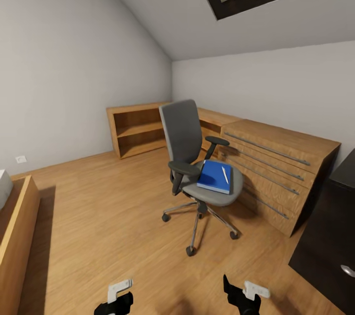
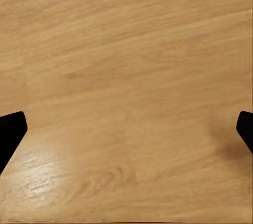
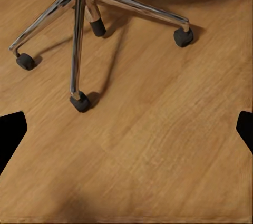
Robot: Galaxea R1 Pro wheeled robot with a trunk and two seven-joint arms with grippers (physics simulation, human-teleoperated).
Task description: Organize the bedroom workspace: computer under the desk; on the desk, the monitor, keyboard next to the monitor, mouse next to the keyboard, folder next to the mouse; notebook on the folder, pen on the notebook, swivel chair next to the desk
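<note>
From the head camera, the swivel chair (image 1: pixel 199 167) is sitting mid-room on the wooden floor (image 1: pixel 98 226), and a blue folder (image 1: pixel 215 176) is lying on its seat with a pen (image 1: pixel 225 175) resting on top. Whether a notebook is lying in that blue stack too is not clear at this range. Behind the chair a low wooden drawer unit (image 1: pixel 276 167) is running along the wall, an open shelf (image 1: pixel 138 130) is standing in the corner, and a dark cabinet (image 1: pixel 330 236) is crowding in at the right. The left gripper (image 1: pixel 114 300) and the right gripper (image 1: pixel 242 295) are hanging low at the bottom edge, well short of the seat.

The left wrist camera is looking straight down at bare floor, with the left gripper (image 2: pixel 126 129) spread wide and holding nothing.

The right wrist camera is catching the chair's metal base (image 3: pixel 79 23) and its castors (image 3: pixel 80 101), with the right gripper (image 3: pixel 126 129) likewise spread wide and empty.

The risks from here: the chair is on wheels, so a nudge from the robot's base or arm would likely roll or spin it, and the loose pen could slide off if the folder is tipped while lifting. The armrest (image 1: pixel 183 168) nearest the robot is partly guarding the seat, so the reach probably needs to come over it or from the front.
</note>
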